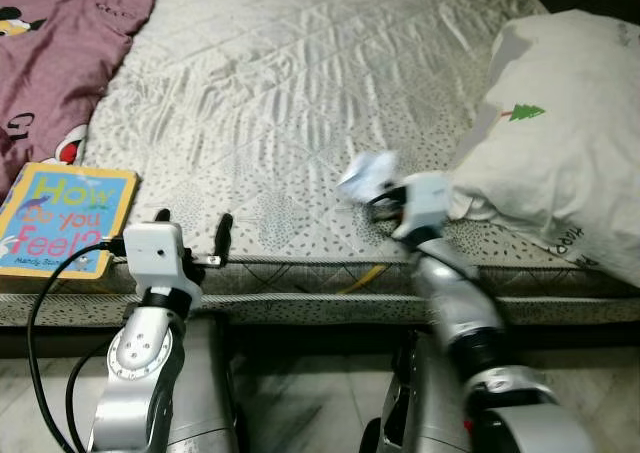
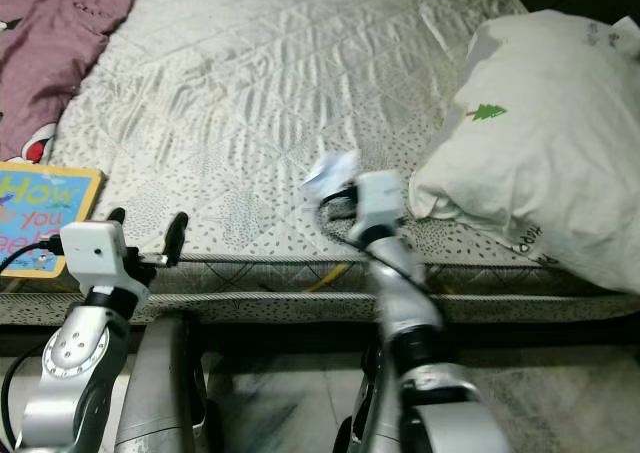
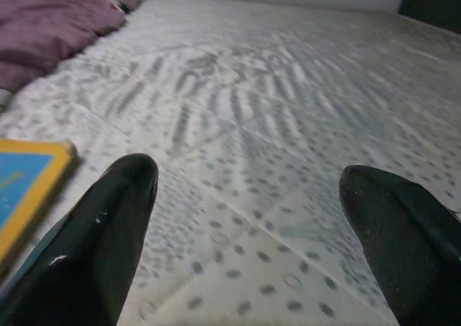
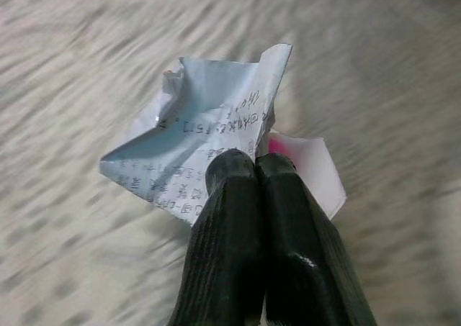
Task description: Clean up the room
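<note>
Bed [image 1: 300, 93]: a pale quilted mattress running from the near edge to the far side.

Blanket [image 1: 60, 43]: maroon, printed, lying bunched at the far left of the bed.

Pillow [image 1: 560, 143]: white with a small green tree mark, sitting at the right, near the bed's edge.

Book [image 1: 62, 218]: blue cover, yellow border, resting flat at the near left edge of the bed.

Left gripper [image 1: 192, 228]: hovering over the near edge just right of the book, its fingers [image 3: 108, 225] spreading wide apart with nothing between them.

Right gripper [image 4: 253, 169]: blurring in motion just left of the pillow, fingers pressing together on the paper.

Paper [image 4: 209, 132]: crumpled, white with printed lines, hanging from the right gripper's tips above the bed.
</note>
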